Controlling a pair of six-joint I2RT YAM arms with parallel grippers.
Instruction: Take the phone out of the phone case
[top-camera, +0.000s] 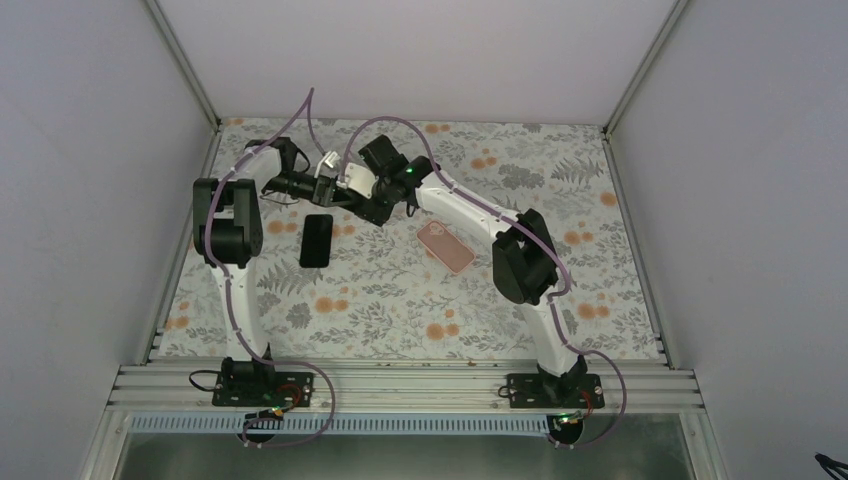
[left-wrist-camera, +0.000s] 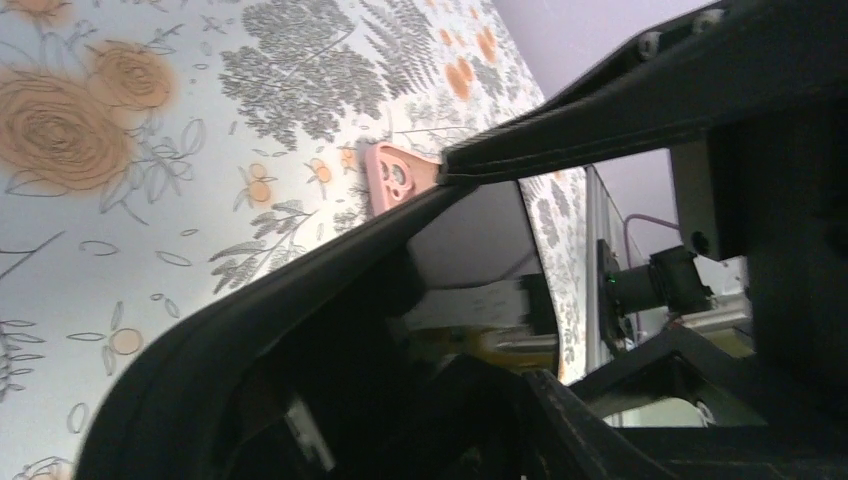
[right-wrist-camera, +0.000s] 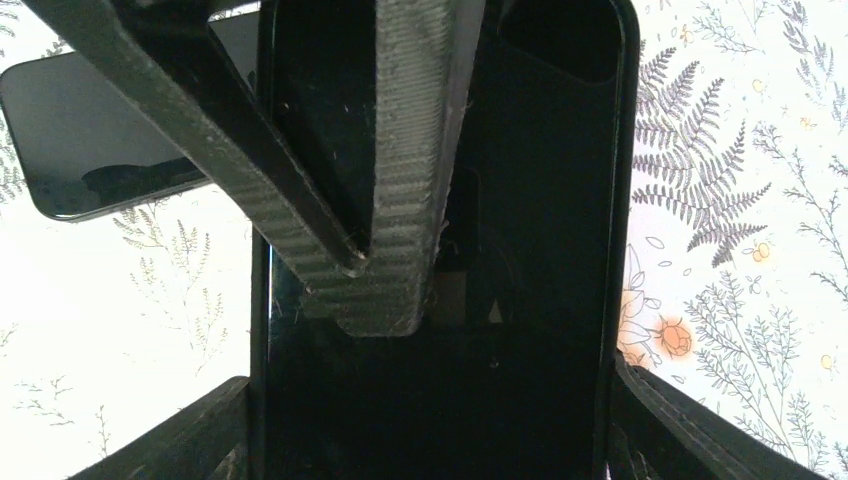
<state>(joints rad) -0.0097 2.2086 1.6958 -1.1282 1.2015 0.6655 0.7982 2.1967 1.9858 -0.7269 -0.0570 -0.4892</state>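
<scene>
One black phone (top-camera: 316, 240) flat, long axis near-far; pink case (top-camera: 445, 246) diagonal.

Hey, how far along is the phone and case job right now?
Partly done, it seems: a pink phone case lies alone on the floral mat, with a black phone flat nearby. In hand: the right gripper clamps a dark slab, the left gripper still closing at it; phone or cased phone, I cannot tell. Remaining: freeing it, if cased.
</scene>
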